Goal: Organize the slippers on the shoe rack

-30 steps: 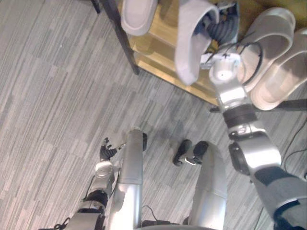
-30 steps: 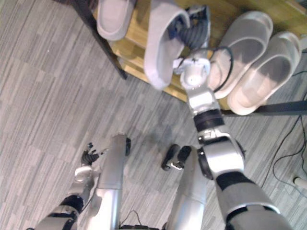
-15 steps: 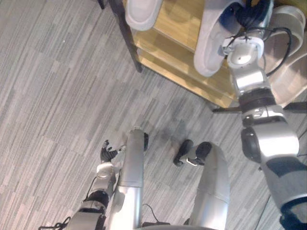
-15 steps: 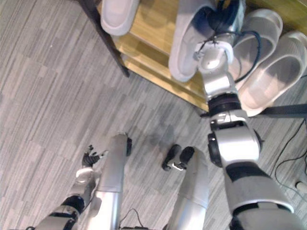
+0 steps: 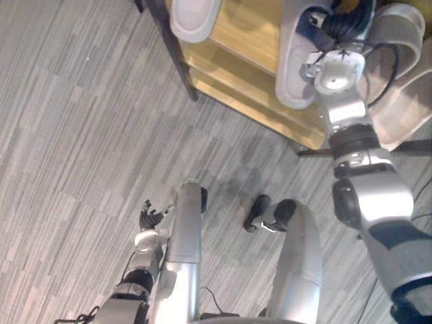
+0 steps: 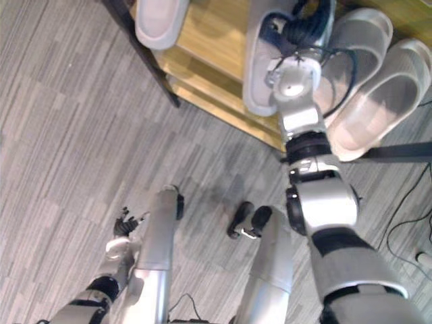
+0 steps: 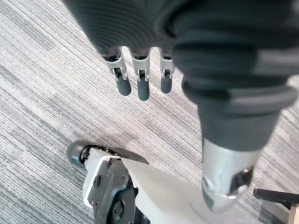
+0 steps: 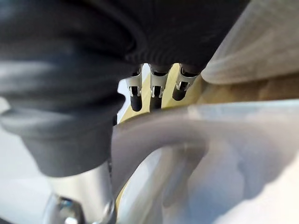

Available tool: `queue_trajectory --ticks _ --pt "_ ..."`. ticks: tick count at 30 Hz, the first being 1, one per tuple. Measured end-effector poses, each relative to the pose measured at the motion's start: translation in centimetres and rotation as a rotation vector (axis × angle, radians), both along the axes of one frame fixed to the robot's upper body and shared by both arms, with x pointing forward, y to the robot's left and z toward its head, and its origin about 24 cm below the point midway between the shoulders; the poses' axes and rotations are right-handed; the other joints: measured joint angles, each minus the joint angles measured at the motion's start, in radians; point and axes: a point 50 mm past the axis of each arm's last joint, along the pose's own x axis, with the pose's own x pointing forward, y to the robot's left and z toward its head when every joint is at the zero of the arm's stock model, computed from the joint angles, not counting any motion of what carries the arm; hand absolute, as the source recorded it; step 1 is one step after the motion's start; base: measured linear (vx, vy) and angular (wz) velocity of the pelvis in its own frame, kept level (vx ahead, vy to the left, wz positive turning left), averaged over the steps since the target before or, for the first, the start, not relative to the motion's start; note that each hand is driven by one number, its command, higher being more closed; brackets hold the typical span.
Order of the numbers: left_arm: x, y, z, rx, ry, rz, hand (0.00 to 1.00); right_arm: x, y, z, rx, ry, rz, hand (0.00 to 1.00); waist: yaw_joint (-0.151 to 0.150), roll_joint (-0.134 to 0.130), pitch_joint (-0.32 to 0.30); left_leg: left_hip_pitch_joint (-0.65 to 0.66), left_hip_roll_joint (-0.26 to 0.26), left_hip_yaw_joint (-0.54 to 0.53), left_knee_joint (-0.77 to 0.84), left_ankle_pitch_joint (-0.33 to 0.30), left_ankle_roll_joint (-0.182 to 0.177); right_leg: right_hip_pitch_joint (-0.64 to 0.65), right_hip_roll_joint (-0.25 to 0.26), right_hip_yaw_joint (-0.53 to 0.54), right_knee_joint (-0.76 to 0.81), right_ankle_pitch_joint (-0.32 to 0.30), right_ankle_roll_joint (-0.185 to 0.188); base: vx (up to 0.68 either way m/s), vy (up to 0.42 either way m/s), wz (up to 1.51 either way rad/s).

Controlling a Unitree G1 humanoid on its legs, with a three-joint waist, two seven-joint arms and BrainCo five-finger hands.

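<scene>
Grey slipper (image 5: 293, 67): at the top shelf of the shoe rack (image 5: 250, 47), with the right hand open around it.
- Toe end points deeper into the rack; the near end lies about at the shelf's front edge.
- Cannot tell whether the sole is down on the wood or just above it.

Grip, right wrist view: the fingers are straight and open under the slipper's strap, not pinching it.

Around the right hand:
- Pair of beige slippers (image 6: 385, 94) just beside it on the outer side, the closer one very near the wrist.
- Another grey slipper (image 5: 192, 17) well apart on the inner side, at the rack's corner.
- Grey floor (image 5: 81, 135) below the rack's front.

Left hand (image 5: 150, 217): low by the robot's side, fingers relaxed and loose, holding nothing.

Risks, as judged:
- If the hand draws away with the near end at or past the shelf edge, the slipper could tip and slide to the floor.
- Fingers are threaded under the strap, so pulling back without opening fully could drag the slipper off the shelf.
- The wrist sits tight to the beige pair, and any sideways correction could knock the closer one askew.
- The slipper lies slightly angled to its grey mate and may end up crooked.
</scene>
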Motion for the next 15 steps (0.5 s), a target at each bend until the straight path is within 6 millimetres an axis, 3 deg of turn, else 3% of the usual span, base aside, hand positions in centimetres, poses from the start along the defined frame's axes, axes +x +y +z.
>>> queue_trajectory --ticks 6,15 --pt "-0.1 0.2 -0.1 -0.004 0.004 0.015 0.0 0.0 1.8 -0.5 0.022 -0.011 0.078 0.0 -0.001 0.0 0.0 0.003 0.009 0.002 -0.002 0.0 -0.001 0.0 0.009 0.0 -0.005 0.004 -0.002 0.01 0.014 -0.04" --pt "-0.3 0.5 -0.2 -0.007 0.009 0.038 0.0 -0.9 3.4 -3.4 0.073 -0.022 0.168 0.0 -0.002 -0.004 -0.006 0.045 0.021 0.01 -0.032 0.003 -0.005 0.031 0.018 0.002 -0.028 0.008 -0.006 0.0 0.002 -0.01"
